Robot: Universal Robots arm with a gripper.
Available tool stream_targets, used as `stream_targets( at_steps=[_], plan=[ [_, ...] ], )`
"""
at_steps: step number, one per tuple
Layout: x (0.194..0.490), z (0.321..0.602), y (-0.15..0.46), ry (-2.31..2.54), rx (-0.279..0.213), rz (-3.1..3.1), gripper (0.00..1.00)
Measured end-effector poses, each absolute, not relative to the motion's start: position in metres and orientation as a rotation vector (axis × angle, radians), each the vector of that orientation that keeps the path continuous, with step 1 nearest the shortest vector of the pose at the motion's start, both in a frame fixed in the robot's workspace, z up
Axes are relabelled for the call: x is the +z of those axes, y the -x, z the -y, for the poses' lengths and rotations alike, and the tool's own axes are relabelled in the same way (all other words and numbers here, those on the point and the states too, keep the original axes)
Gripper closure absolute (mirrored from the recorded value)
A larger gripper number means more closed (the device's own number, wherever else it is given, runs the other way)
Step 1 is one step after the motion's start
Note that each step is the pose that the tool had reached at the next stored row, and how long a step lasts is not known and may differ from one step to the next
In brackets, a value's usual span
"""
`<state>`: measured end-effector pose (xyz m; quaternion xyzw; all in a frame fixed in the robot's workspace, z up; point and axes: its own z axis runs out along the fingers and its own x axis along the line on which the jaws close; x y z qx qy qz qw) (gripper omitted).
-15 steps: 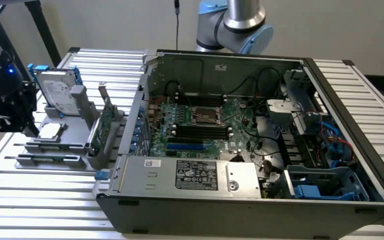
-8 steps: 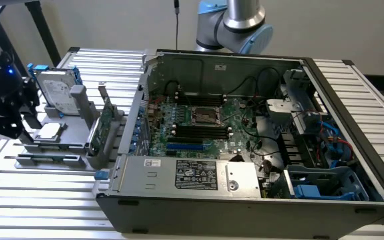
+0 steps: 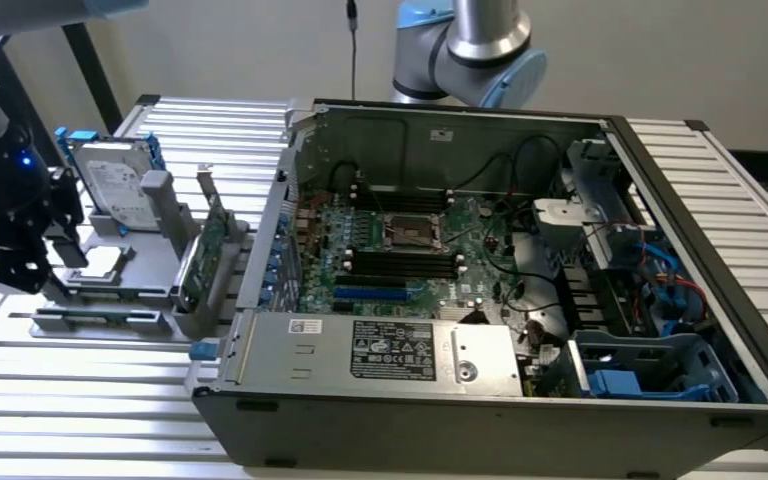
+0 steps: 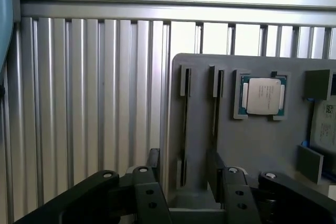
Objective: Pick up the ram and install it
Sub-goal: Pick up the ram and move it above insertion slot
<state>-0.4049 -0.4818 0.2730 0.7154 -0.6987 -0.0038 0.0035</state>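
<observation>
Hovering over the grey holder on the slatted table, I am holding my gripper wide, my fingers standing apart on either side of the ram. The ram is sitting on edge in its slot, showing me little more than a thin dark line. I am judging the danger to be in the centring: if I am sitting off to one side, one pad will be reaching the stick first and tipping it in the slot instead of clamping it squarely. A second stick is standing just beside it, close to my other finger, so a careless descent is risking a knock against that stick or its slot post. A skewed or shallow hold is also going to matter later, since the motherboard is lying well apart inside the open case, and a tilted stick is likely to be jamming in its narrow black slot.
</observation>
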Motion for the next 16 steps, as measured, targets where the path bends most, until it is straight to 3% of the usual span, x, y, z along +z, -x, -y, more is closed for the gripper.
stream_targets(
  at_steps=[16],
  plan=[
    [0.244,0.488,0.397,-2.247,-0.036,2.209,0.52]
  ],
)
